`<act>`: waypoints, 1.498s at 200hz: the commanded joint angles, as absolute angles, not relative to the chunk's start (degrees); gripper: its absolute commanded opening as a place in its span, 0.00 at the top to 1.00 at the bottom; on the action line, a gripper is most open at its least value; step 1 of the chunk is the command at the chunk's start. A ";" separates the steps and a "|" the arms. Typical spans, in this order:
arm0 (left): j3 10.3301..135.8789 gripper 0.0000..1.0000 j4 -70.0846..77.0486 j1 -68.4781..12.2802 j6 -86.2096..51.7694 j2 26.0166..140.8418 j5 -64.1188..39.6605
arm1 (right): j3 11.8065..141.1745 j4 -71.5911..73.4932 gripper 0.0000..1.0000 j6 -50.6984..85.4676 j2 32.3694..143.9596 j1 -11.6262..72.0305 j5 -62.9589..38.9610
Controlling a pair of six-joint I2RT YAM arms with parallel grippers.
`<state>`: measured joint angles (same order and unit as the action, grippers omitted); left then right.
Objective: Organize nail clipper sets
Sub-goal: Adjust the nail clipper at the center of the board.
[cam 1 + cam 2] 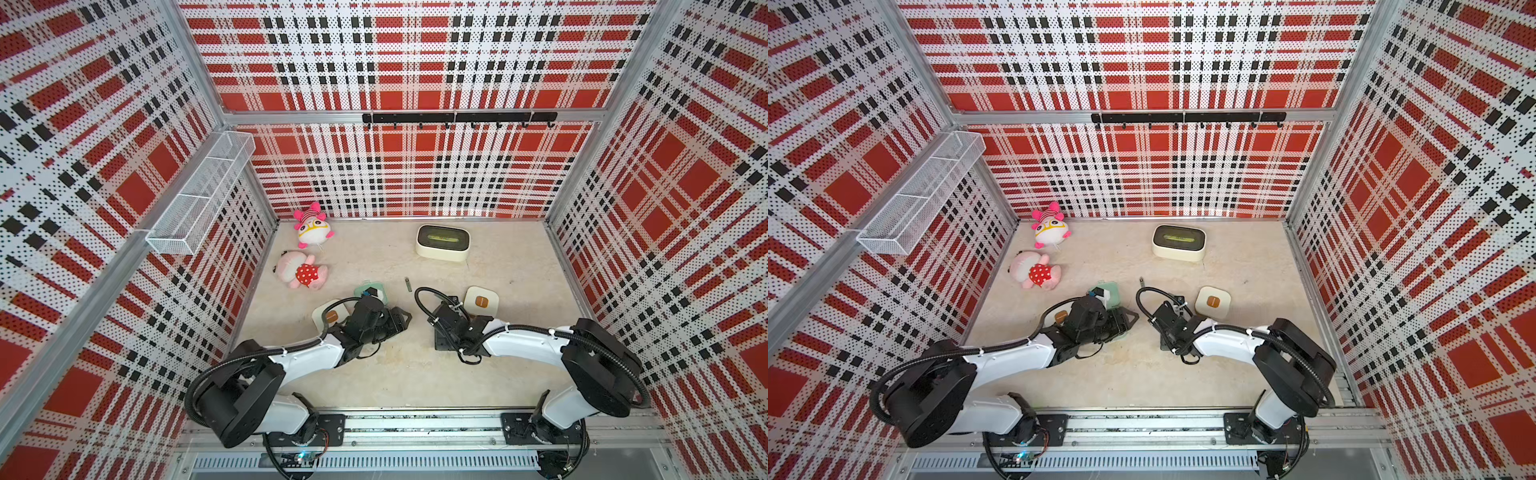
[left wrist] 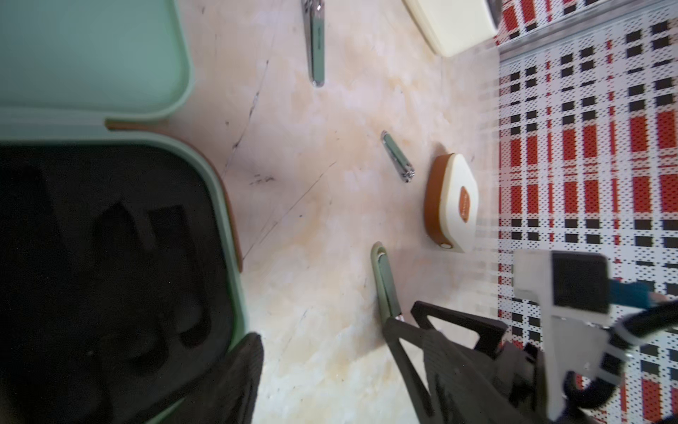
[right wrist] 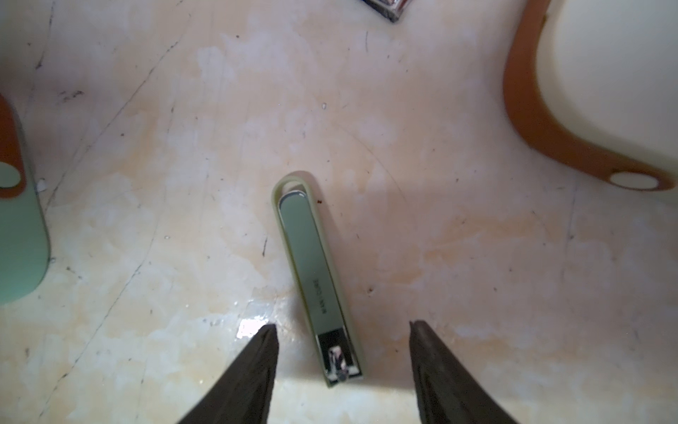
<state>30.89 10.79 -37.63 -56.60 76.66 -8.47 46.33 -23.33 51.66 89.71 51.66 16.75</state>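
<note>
Right pincer (image 3: 343,326) gapes around one clipper (image 3: 317,279) of three.

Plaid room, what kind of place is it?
Probably a robot test booth: plaid panel walls in a metal frame, and two robot arms bolted to a rail.

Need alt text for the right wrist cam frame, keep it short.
The right gripper is open over a green-and-silver nail clipper lying flat on the beige table, its dark fingers either side, neither touching it. Parts of a cream case with a brown band, a mint case and another metal tool show at the edges.
</note>
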 commanded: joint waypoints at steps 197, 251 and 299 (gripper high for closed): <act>24.40 0.22 1.71 -15.32 -46.14 63.55 -15.89 | 49.13 -23.72 0.12 60.17 94.42 53.48 16.44; 22.22 0.22 3.19 -15.13 -46.82 62.93 -16.52 | 52.20 -24.37 0.05 56.44 97.05 48.32 16.42; 20.24 0.22 5.02 -14.86 -47.19 63.11 -17.05 | 58.64 -27.98 0.04 53.02 101.75 44.99 18.50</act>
<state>21.30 2.63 -15.59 -47.11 63.86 -16.16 55.48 -24.62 55.00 99.02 46.39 15.97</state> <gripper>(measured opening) 0.785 0.962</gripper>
